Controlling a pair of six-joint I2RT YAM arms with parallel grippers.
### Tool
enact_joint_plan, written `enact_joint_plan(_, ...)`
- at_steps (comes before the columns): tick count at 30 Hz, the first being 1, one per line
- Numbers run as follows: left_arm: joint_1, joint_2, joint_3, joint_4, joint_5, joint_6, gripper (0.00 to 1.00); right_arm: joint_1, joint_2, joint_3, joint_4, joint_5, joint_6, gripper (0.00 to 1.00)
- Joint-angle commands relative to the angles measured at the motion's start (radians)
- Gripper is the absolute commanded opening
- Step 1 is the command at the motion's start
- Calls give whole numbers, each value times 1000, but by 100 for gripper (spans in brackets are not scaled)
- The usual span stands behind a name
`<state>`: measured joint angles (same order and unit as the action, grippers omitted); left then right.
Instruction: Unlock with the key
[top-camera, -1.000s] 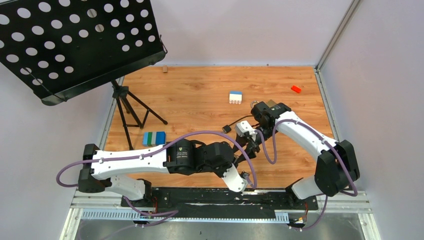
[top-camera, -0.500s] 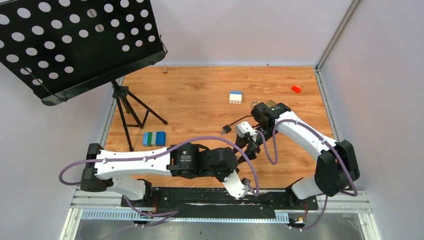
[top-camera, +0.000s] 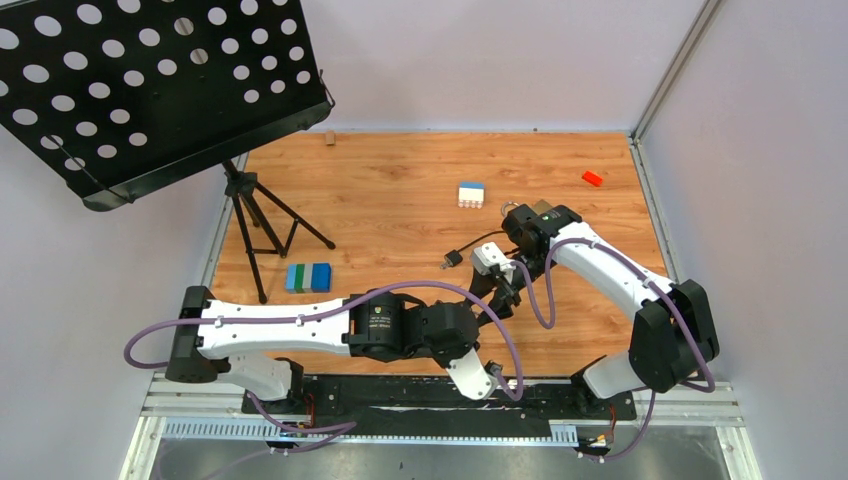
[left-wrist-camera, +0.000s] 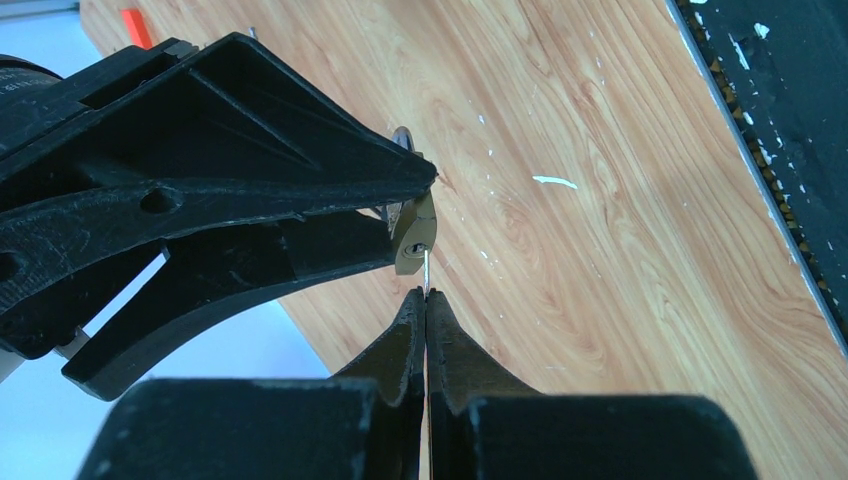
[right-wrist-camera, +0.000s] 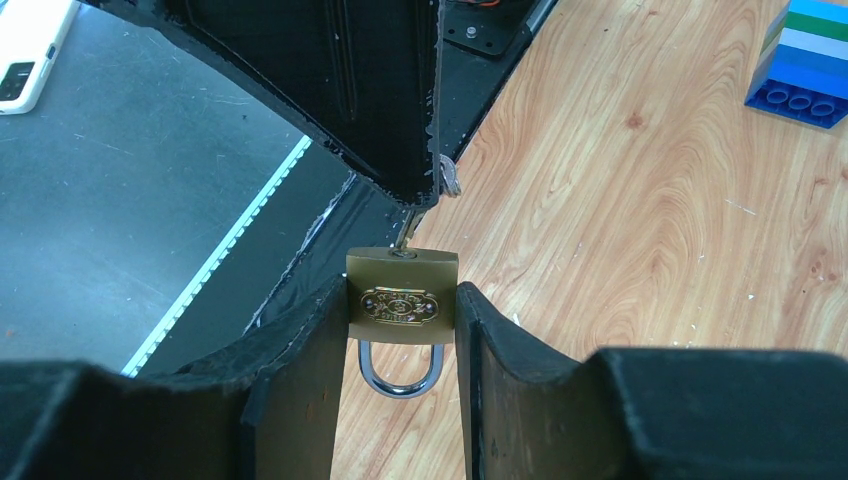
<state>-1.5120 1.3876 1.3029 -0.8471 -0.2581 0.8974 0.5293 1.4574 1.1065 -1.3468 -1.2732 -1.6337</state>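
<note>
The left gripper (left-wrist-camera: 425, 312) was pinched shut on the key (left-wrist-camera: 426, 272), whose thin blade ran straight out from the fingertips, tip meeting the keyhole face of the padlock (right-wrist-camera: 402, 303). The right gripper (right-wrist-camera: 402, 292) clamped the padlock's sides above the table (left-wrist-camera: 620, 200), shackle toward its own wrist, keyhole facing the key, both axes roughly in line.

Open wood across the far middle of the table (top-camera: 400, 180). Blocked at the far-left corner by stand (top-camera: 120, 190) and tripod (top-camera: 241, 185). Low in the way: blue-green blocks (top-camera: 307, 277) by the left edge, white block (top-camera: 471, 194) and cable (top-camera: 452, 259) mid-table, red brick (top-camera: 592, 178) near the far-right corner. Crowded toward the near edge: left gripper (left-wrist-camera: 425, 300) and right gripper (right-wrist-camera: 402, 290) tips close, key (left-wrist-camera: 425, 268) and padlock (right-wrist-camera: 402, 300) between.
</note>
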Motion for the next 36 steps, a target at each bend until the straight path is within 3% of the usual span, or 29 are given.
enact_joint_plan(1, -9, -3, 2, 17, -20, 15, 0, 5, 4, 38, -17, -57, -33, 0)
enact_joint_plan(36, -16, 40, -2, 63, -94, 32, 0, 5, 22, 56, -12, -61, 6, 0)
